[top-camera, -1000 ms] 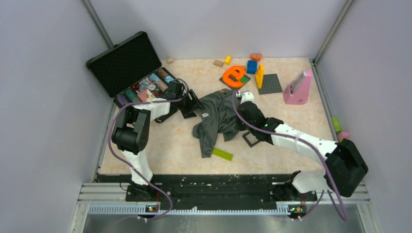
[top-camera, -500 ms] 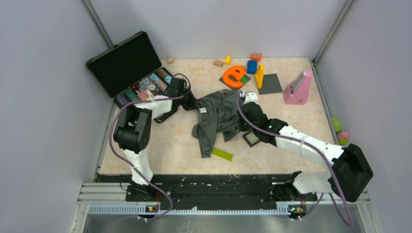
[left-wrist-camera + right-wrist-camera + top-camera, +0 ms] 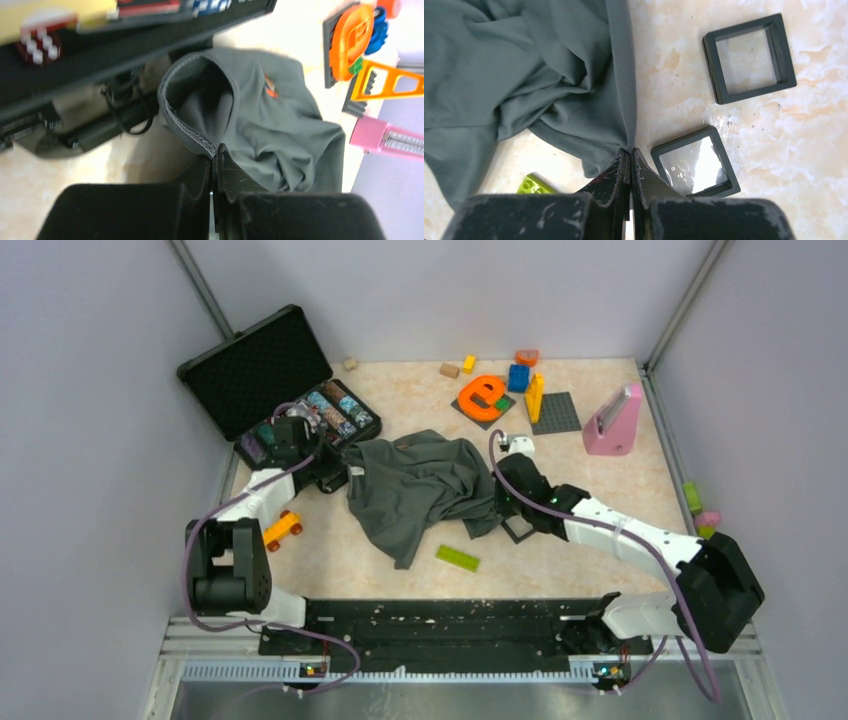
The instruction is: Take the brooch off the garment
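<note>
**Visitor:** What is spread across the table point(image 3: 620, 490)?

**Onlooker:** The garment point(image 3: 420, 485), a dark grey T-shirt. It lies rumpled in the middle, stretched between the two arms. Behind it on the left is the black case point(image 3: 255, 370), lid up and compartments full.

**Visitor:** And the pincers?

**Onlooker:** Both are together, each clamped on cloth. The left gripper point(image 3: 216, 152) pinches the stitched hem of the garment's left edge, close to the front of the case. The right gripper point(image 3: 629, 152) has the opposite edge nipped between its tips, above the tabletop. One black square frame point(image 3: 696, 162) lies just beside those tips on the bare table. A second frame point(image 3: 749, 57) sits farther out, clear of the cloth.

**Visitor:** Where is the brooch?

**Onlooker:** The left wrist camera shows the brooch point(image 3: 270, 86), a small orange-brown spot sitting on the fabric. It is beyond the left gripper's tips and off to their right, past the open fold of the hem. The tips are not touching it. It is on the side of the shirt toward the orange letter toy point(image 3: 350, 42). It does not appear in the right wrist's view.
</note>
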Motion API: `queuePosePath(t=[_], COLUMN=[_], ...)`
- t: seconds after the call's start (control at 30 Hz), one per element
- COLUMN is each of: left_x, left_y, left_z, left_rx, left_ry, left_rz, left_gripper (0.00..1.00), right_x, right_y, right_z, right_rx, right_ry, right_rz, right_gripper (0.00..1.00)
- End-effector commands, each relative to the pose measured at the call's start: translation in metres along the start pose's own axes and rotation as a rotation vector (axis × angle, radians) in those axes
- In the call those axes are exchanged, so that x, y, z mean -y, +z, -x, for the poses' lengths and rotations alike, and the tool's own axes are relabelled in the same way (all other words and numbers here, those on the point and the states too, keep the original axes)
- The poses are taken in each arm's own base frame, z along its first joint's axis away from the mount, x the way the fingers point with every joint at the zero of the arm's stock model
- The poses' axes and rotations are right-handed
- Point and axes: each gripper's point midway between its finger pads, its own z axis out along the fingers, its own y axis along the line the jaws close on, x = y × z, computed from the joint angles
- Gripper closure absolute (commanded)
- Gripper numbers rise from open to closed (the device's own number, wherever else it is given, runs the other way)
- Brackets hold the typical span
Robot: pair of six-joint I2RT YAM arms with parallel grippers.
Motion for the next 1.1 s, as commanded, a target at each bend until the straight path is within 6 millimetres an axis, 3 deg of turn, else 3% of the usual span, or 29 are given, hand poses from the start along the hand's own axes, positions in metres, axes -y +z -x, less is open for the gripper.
queuePosePath(t=[0.0,0.17,0.3,0.43,0.47,0.5,0.53,0.67,0.83,1.0,1.07], left_x=[0.001,-0.021,-0.041,-0.059,-0.061,-0.064,-0.067,-0.072,-0.075,-0.08,-0.082], left_y=[-0.017,-0.031,-0.047,-0.061,-0.063,-0.064,-0.064,-0.066,-0.074,-0.085,-0.088], left_z=[-0.015,-0.039,-0.053,-0.064,-0.066,-0.069,-0.071,-0.089,-0.103,-0.112,-0.119], left_rx=[0.031,0.02,0.044,0.068,0.071,0.072,0.071,0.016,-0.002,0.0,-0.008], left_ry=[-0.009,0.008,0.039,0.072,0.08,0.088,0.096,0.099,0.085,0.067,0.05], left_rz=[-0.051,-0.022,0.026,0.064,0.068,0.072,0.072,0.053,0.034,0.041,0.028], left_gripper=[1.0,1.0,1.0,1.0,1.0,1.0,1.0,1.0,1.0,1.0,1.0], right_x=[0.008,0.012,0.015,0.008,0.007,0.007,0.006,-0.005,-0.031,-0.049,-0.049], right_y=[0.009,0.016,0.016,0.02,0.022,0.024,0.027,0.038,0.059,0.087,0.095], right_z=[-0.019,-0.032,-0.016,0.007,0.014,0.02,0.027,0.054,0.083,0.092,0.096], right_rx=[-0.063,-0.112,-0.079,-0.037,-0.027,-0.017,-0.007,0.017,0.027,-0.005,-0.01], right_ry=[0.023,0.02,0.003,-0.012,-0.013,-0.011,-0.011,-0.028,-0.043,0.035,0.144], right_rz=[-0.04,-0.066,-0.101,-0.094,-0.099,-0.106,-0.105,-0.079,-0.041,-0.055,-0.114], right_gripper=[1.0,1.0,1.0,0.74,0.66,0.5,0.43,0.32,0.29,0.28,0.28])
